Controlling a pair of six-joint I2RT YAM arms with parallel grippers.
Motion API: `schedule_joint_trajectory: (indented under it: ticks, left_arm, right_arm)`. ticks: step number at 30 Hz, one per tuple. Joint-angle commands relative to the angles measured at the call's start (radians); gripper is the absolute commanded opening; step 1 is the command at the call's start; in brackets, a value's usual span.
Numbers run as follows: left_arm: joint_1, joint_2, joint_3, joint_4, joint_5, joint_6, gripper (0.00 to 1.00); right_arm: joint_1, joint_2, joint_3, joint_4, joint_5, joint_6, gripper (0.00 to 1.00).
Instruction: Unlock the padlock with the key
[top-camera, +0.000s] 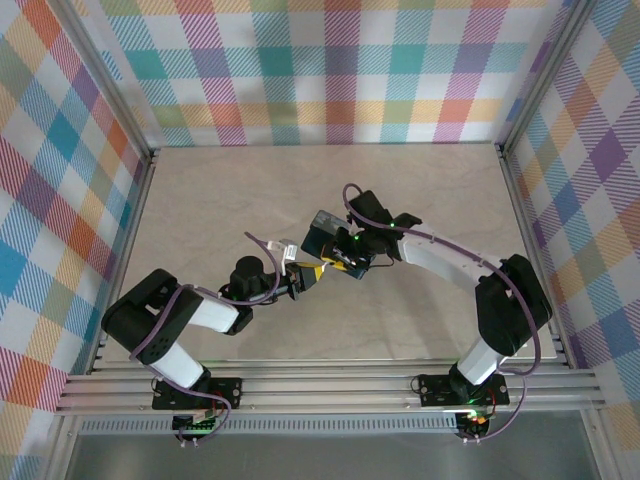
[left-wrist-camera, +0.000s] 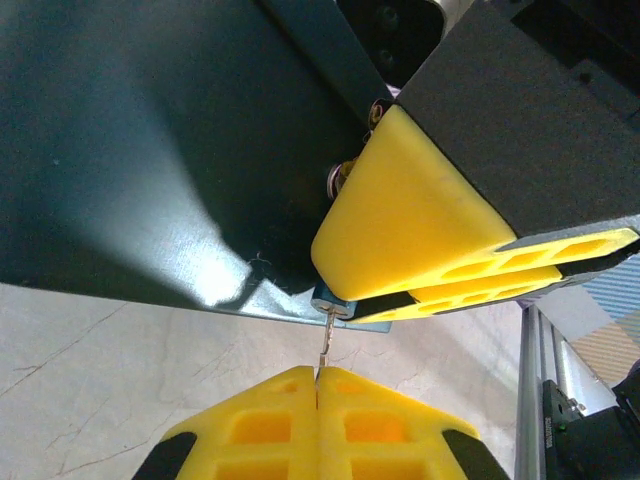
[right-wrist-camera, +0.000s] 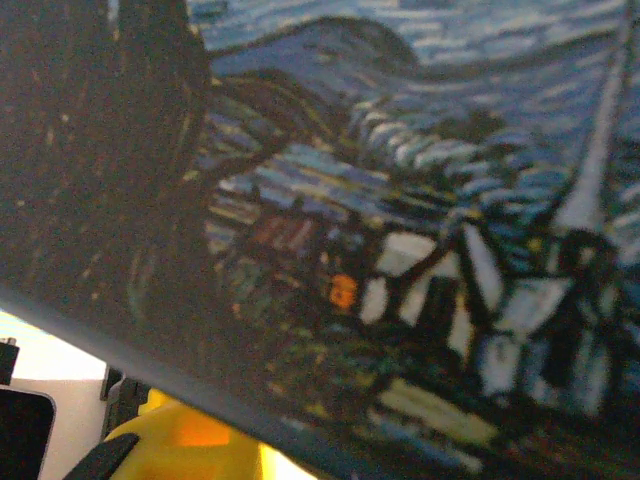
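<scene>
In the left wrist view my left gripper (left-wrist-camera: 318, 376) is shut on the key (left-wrist-camera: 325, 346). The slim blade sticks straight up from the fingertips into the bottom of the padlock (left-wrist-camera: 328, 298). A small bluish end of the padlock shows, pinched between the yellow fingers (left-wrist-camera: 420, 215) of my right gripper. From above, the left gripper (top-camera: 307, 274) and right gripper (top-camera: 341, 264) meet tip to tip at the near side of the tin box (top-camera: 326, 231). In the right wrist view, the box's starry-night lid (right-wrist-camera: 400, 230) hides the padlock, and one yellow finger (right-wrist-camera: 170, 440) peeks out below it.
The dark blue wall of the tin box (left-wrist-camera: 150, 150) looms just beyond the key, tilted above the beige table (left-wrist-camera: 130, 380). An aluminium rail (left-wrist-camera: 530, 380) runs along the table edge on the right. Checkered walls enclose the table (top-camera: 220, 200).
</scene>
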Motion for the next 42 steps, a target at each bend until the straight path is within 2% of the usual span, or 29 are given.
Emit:
schedule_joint_trajectory:
  ticks: [1,18,33,38,39,42]
  left_arm:
    - [-0.015,0.003,-0.003,0.099,-0.020,0.017,0.00]
    - [-0.017,-0.069,0.009,0.000,-0.026,0.117,0.00]
    - [-0.017,0.018,0.049,0.105,0.027,0.032,0.00]
    - [-0.017,0.017,0.061,0.054,0.016,0.031,0.00]
    - [-0.016,0.014,0.055,0.038,0.006,0.031,0.00]
    - [-0.017,0.028,0.014,0.038,-0.015,0.023,0.00]
  right_arm:
    - [0.012,-0.032,-0.010,0.022,-0.097,0.018,0.00]
    - [-0.002,-0.031,0.015,-0.080,-0.174,-0.029,0.00]
    - [-0.007,-0.010,0.006,-0.064,-0.250,-0.026,0.00]
    - [-0.004,-0.022,-0.016,-0.061,-0.173,-0.037,0.01]
    - [-0.004,-0.025,-0.023,-0.058,-0.141,-0.043,0.06]
    - [0.000,-0.028,-0.071,-0.011,-0.067,-0.044,0.09]
